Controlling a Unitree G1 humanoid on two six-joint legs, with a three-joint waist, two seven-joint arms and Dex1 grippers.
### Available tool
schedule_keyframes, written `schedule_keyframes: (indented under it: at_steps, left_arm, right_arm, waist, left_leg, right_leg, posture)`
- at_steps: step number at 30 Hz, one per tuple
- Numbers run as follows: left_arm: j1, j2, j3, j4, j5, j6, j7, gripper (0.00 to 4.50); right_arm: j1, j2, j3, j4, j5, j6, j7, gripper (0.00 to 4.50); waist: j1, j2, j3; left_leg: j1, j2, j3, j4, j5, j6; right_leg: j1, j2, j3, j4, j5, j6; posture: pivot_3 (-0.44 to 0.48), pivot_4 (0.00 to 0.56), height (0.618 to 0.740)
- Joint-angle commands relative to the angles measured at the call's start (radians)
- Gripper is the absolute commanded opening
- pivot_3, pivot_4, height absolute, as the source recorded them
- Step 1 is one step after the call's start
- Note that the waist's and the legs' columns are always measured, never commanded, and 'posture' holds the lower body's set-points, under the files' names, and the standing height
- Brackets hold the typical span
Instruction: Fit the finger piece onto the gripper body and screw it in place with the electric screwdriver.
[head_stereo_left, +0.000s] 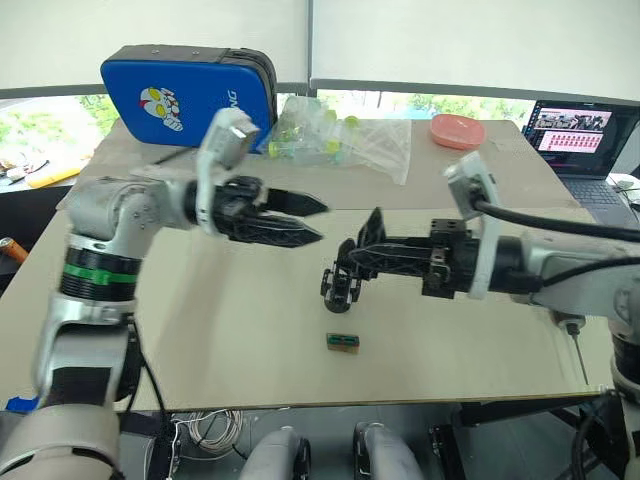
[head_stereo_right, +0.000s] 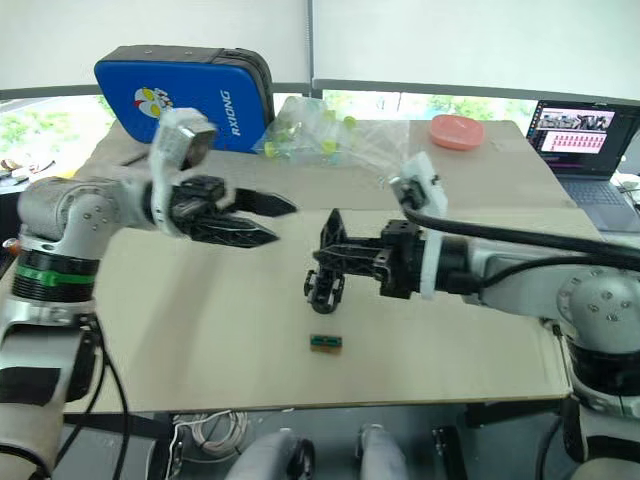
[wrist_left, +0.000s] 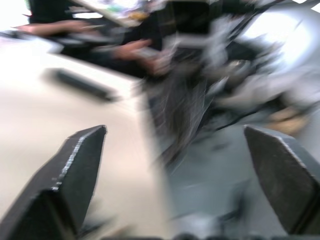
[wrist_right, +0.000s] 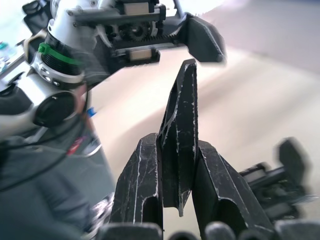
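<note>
Seating the finger piece (wrist_right: 181, 135): right gripper (head_stereo_right: 335, 262) has it clamped upright, well above the gripper body (head_stereo_right: 322, 287) on the table (head_stereo_right: 200, 350). Left gripper (head_stereo_left: 312, 220), fingers spread and empty, hangs up-left of the body. Lower straight, align base before releasing. Screwdriver on the table at right, partly hidden by the right arm.

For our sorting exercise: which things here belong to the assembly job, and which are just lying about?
Job: finger piece, gripper body, electric screwdriver.
Lying about: blue case, bag of bottles, pink dish, laptop, green-and-brown block.
</note>
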Motion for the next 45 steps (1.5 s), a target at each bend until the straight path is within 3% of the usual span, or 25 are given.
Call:
schedule_keyframes:
  at_steps: [1,4,7,11,21,27,45]
  left_arm:
    - [0.061,0.012,-0.037,0.076,0.162,-0.323,-0.093,4.5]
    - [0.109,-0.043,0.004,0.17,0.201,-0.507,-0.091,4.5]
    - [0.154,-0.082,-0.025,0.265,0.293,-0.684,-0.081,4.5]
    - [0.202,-0.162,-0.029,0.303,0.325,-0.746,-0.057,4.5]
    - [0.21,-0.399,-0.108,0.535,0.498,-1.076,0.005,4.5]
    - [0.156,-0.498,-0.096,0.651,0.524,-1.061,0.075,4.5]
    - [0.038,-0.589,-0.079,0.855,0.583,-1.052,0.096,4.5]
  right_arm:
    - [0.1,-0.007,-0.075,-0.069,-0.18,-0.116,0.152,0.42]
    - [0.189,-0.006,-0.061,-0.087,-0.35,-0.205,0.252,0.42]
    - [0.242,0.028,-0.047,-0.089,-0.479,-0.305,0.337,0.42]
    - [0.269,0.071,-0.052,-0.073,-0.542,-0.371,0.418,0.42]
    - [0.265,0.142,-0.009,-0.044,-0.699,-0.467,0.506,0.42]
    - [0.283,0.147,-0.022,-0.063,-0.701,-0.451,0.511,0.42]
    - [0.335,0.154,-0.023,-0.125,-0.701,-0.442,0.481,0.41]
  waist:
    - [0.002,0.0,0.0]
    - [0.015,0.0,0.0]
    - [0.023,-0.001,0.0]
    - [0.027,-0.001,0.0]
    - [0.03,-0.001,0.0]
    - [0.035,-0.001,0.0]
    - [0.031,-0.001,0.0]
  left_leg:
    - [0.0,0.0,0.0,0.0,0.0,0.0]
    - [0.0,0.0,0.001,0.001,-0.003,0.005]
    - [-0.001,-0.001,0.001,0.003,-0.004,0.005]
    - [-0.002,-0.001,0.001,0.002,-0.003,-0.002]
    - [-0.005,-0.001,0.001,0.003,-0.005,0.003]
    - [-0.006,-0.001,0.001,0.003,-0.005,0.007]
    - [-0.006,-0.001,0.001,0.006,-0.005,0.008]
  right_leg:
    - [0.0,-0.001,0.0,0.0,0.0,0.0]
    - [0.0,-0.003,0.0,-0.001,0.0,0.0]
    - [0.0,-0.004,0.0,-0.003,0.0,0.0]
    - [-0.001,-0.004,0.001,-0.002,0.001,0.001]
    - [-0.004,-0.005,0.0,-0.002,0.002,0.002]
    - [-0.005,-0.005,-0.001,-0.001,0.002,0.002]
    - [-0.004,-0.005,-0.001,0.0,0.003,0.003]
  posture:
    - [0.0,0.15,0.74]
    - [0.0,0.15,0.74]
    - [0.0,0.15,0.74]
    - [0.0,0.15,0.74]
    - [0.0,0.15,0.74]
    - [0.0,0.15,0.74]
    - [0.0,0.15,0.74]
